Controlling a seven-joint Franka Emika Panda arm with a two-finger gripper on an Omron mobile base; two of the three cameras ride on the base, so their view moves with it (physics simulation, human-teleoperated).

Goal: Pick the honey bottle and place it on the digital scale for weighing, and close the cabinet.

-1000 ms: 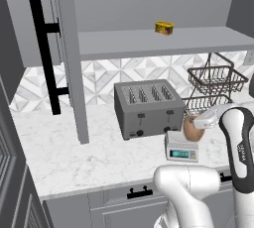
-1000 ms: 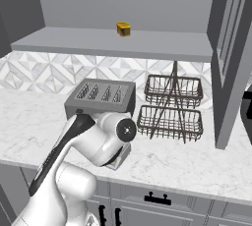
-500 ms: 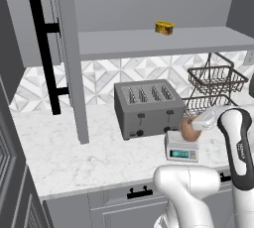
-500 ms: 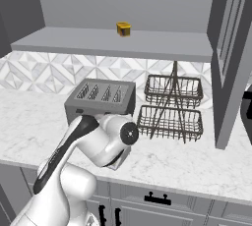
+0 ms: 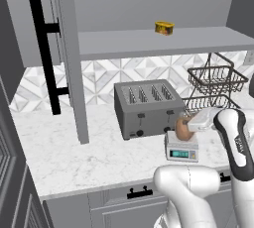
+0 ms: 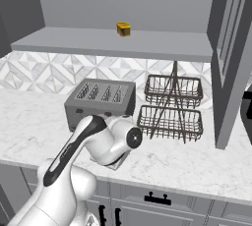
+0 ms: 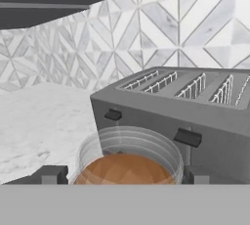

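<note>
The honey bottle [image 5: 183, 129], orange-brown with a pale cap, hangs tilted just over the digital scale [image 5: 181, 149], which stands in front of the toaster's right end. My gripper [image 5: 190, 125] reaches in from the right and is shut on it. In the hand view the honey bottle [image 7: 128, 163] sits between the two dark fingertips [image 7: 49, 175], and my gripper [image 7: 122, 176] looks toward the toaster. The grey cabinet door [image 5: 69, 58] with its long black handle [image 5: 47, 53] stands open at the left. Another cabinet door [image 6: 231, 58] stands open on the right. My arm covers the scale in the right base view.
A dark-grey four-slot toaster [image 5: 146, 108] stands right behind the scale. A two-tier wire basket [image 5: 216, 81] is at the right by the backsplash. A small yellow container [image 5: 164, 27] rests on the cabinet shelf [image 5: 149, 41]. Drawers with black pulls [image 6: 157, 199] run below the counter.
The gripper has carried the honey bottle a little to the left, closer over the scale's top. The cabinet doors have not moved.
</note>
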